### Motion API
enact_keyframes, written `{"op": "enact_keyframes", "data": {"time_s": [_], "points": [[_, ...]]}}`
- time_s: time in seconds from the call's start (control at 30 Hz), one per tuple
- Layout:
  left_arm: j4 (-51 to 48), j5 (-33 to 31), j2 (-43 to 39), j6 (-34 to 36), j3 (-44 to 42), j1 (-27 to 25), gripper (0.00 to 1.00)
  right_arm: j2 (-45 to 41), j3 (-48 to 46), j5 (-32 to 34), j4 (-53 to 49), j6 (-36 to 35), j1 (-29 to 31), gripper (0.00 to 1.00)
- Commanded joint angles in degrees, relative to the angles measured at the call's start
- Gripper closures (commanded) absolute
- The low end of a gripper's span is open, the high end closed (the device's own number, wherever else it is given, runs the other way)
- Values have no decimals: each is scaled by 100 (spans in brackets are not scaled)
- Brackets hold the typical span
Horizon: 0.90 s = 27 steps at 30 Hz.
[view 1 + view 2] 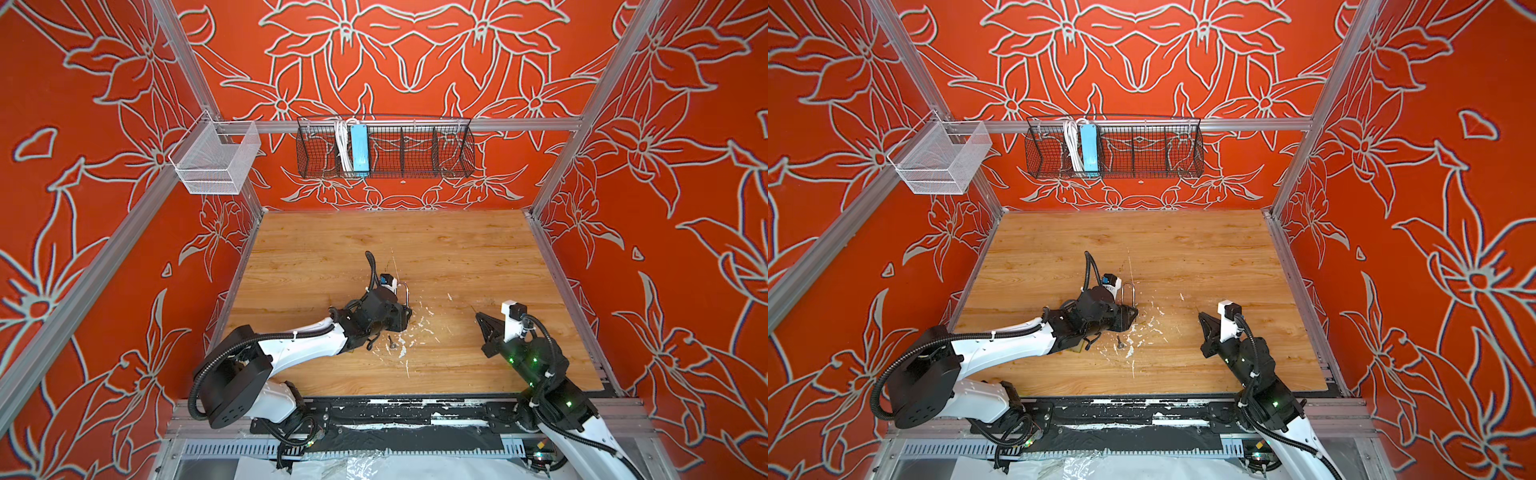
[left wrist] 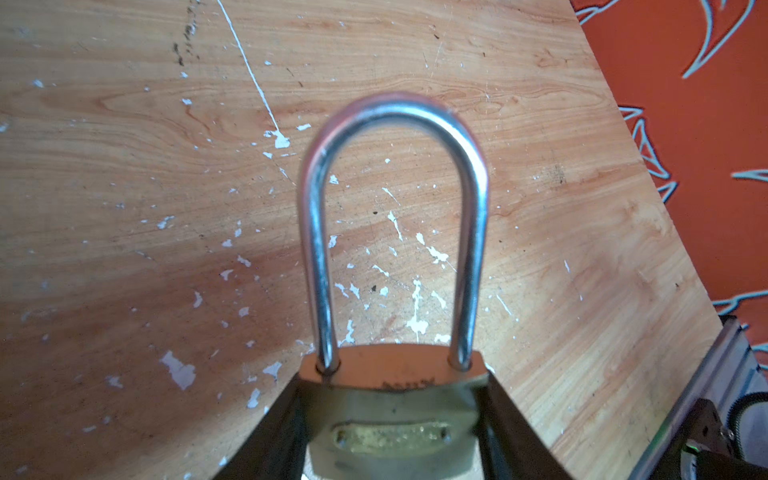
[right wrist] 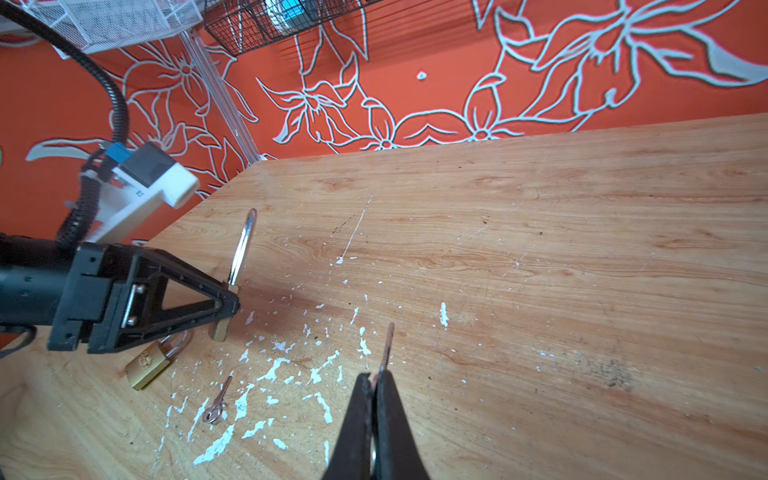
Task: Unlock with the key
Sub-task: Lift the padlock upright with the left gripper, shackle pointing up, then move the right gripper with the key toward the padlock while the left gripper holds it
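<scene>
Clamping the padlock (image 2: 390,415) body, your L gripper (image 3: 228,305) has it upright, shackle (image 2: 473,249) seated both ends: not unlocked yet. Nearby lie small lock (image 3: 147,365) + spare key (image 3: 216,409). R gripper (image 3: 376,384) pinches the key (image 3: 388,345), well apart; insert & turn remain.

The pale brown wooden desk (image 2: 124,174) looks smooth, with wavy grain – but its top is scratched, and little white flecks show where the finish has chipped. The big yellow brass padlock (image 2: 390,399) has a dull, scuffed body. Its long silver steel loop (image 2: 395,109) is shiny and smooth. The small yellow brass padlock (image 3: 147,365) looks brighter. The little silver key (image 3: 216,405) is shiny metal. The thin metal key blade (image 3: 388,345) looks reddish and blurred. The left claw (image 3: 229,306) and right claw (image 3: 375,376) are black plastic, matt – not shiny. The long black basket (image 1: 415,160) is thin wire, and the white basket (image 1: 216,166) is fine mesh.
</scene>
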Motion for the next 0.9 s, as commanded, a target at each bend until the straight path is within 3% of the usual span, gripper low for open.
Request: {"op": "enact_keyframes", "data": {"time_s": [0.0,0.13,0.43,0.53,0.73,0.87], "points": [[667,244,-124,84,81,100,100,85,-309,-268,633,499,-26,100],[719,427,-138,-35,10,225,100,443,-731,-339,1453,1064,-22,100],[1265,925,-323,-825,-480,796,100,664,-739,229,1747,1338,-1,100],[1206,1039,-322,-949,-459,925,100,1229,-557,143,2037,1276,0,100],[1241,1088,-427,-957,-520,1059,100,3318,657,-311,2368,1084,9,100],[1265,1065,-538,-977,-597,1129,100,4037,528,-298,3421,1435,71,100]]}}
